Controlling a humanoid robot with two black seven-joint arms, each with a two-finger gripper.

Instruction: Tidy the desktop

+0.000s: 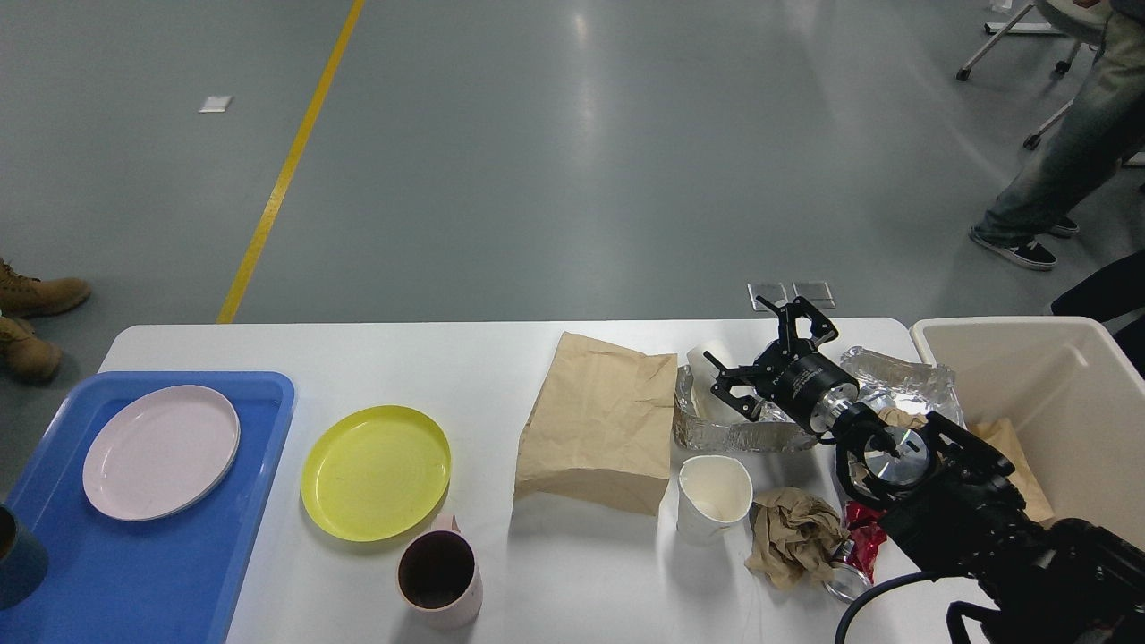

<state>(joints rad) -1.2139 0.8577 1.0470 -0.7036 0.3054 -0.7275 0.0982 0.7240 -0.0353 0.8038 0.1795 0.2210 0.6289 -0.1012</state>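
Starting from the near edge, the large white rectangular desktop (572, 572) with rounded corners fills the lower half of the view and carries everything. It is a stiff, smooth, matte slab that nobody lifts; the handling concerns the loose things on it.

Nearest stands a pink plastic mug (440, 580), upright, rigid and probably light. I judge that its rim or its handle is the good place to grip. To the right lie a crumpled brown paper ball (791, 535), soft and easy to pinch anywhere, and a crushed red can (863, 537) touching it. A white paper cup (713, 496) stands just beside the ball; it is thin and will crush, so a gentle hold on the rim seems best.

At the far left a dark blue cup (18, 568) is partly in view over the blue plastic tray (152, 572), which also holds a pale pink round plate (162, 452). The left gripper itself is not visible.

Farther on, a yellow round plastic plate (376, 471) lies flat, slippery, and would need a grip on its edge. A flat brown paper bag (601, 420) is limp and light. To the right of it, the right gripper (765, 358) hovers with its fingers spread wide and empty over a crinkled aluminium foil container (742, 434), which will dent easily. The beige plastic bin (1055, 402) waits at the right.
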